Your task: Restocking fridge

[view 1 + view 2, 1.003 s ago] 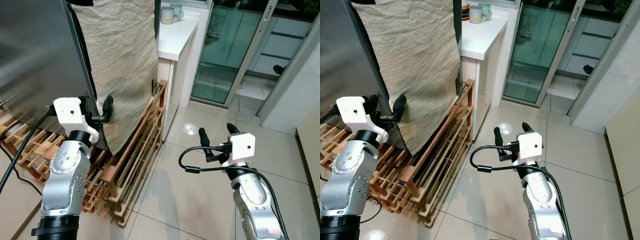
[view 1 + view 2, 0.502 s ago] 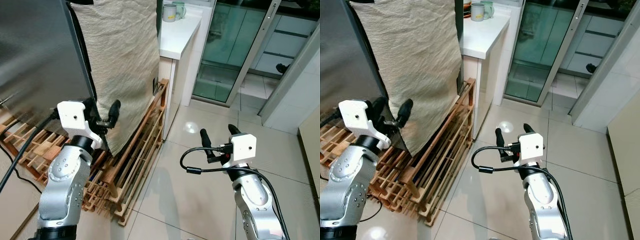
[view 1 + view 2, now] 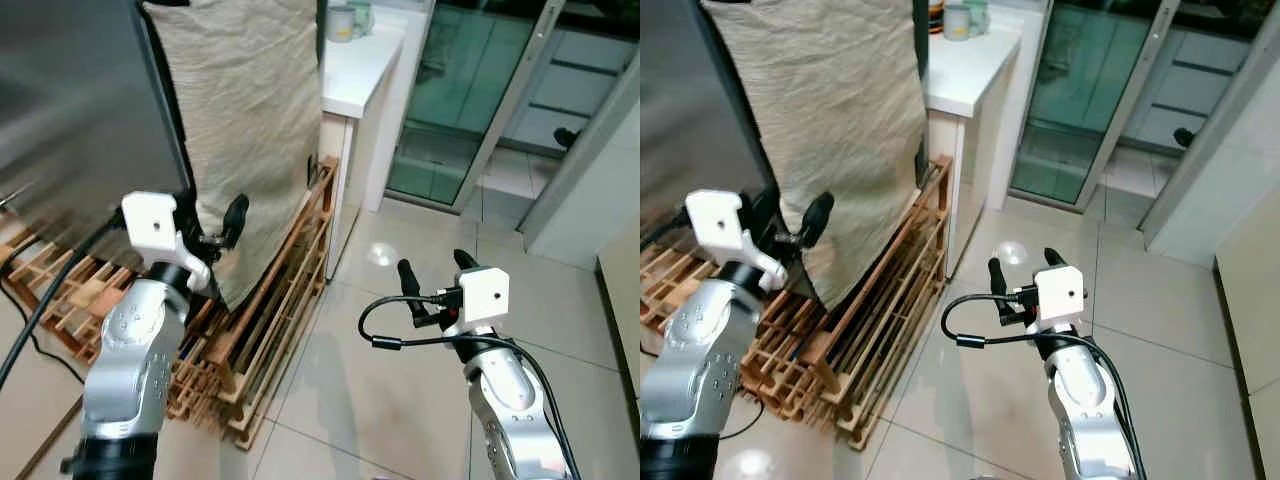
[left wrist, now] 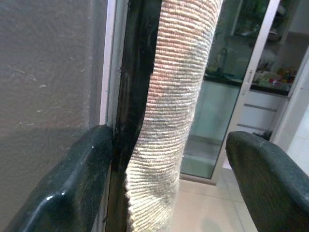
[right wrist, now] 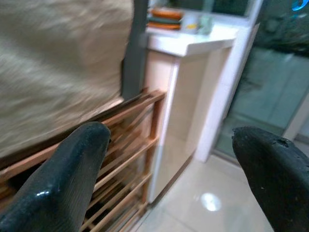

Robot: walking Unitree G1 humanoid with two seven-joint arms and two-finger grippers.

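Observation:
The fridge (image 3: 80, 100) stands at the left, its grey steel side facing me. A beige ribbed cloth (image 3: 250, 130) hangs down its door. My left gripper (image 3: 215, 235) is open at the fridge's black door edge (image 4: 133, 96). In the left wrist view its fingers (image 4: 72, 193) straddle that edge and the cloth's hem (image 4: 164, 159), closed on neither. My right gripper (image 3: 433, 265) is open and holds nothing, hovering over the tiled floor to the right of the fridge.
A low wooden rack (image 3: 270, 300) lies on the floor under and in front of the fridge. A white counter (image 3: 360, 75) with mugs stands behind it, next to a glass sliding door (image 3: 450, 110). A black cable (image 3: 40, 310) trails at the left. Shiny floor tiles (image 3: 340, 400) spread ahead.
My left gripper has moved a little forward and right, closer to the fridge's door edge and the cloth. The right arm has hardly moved.

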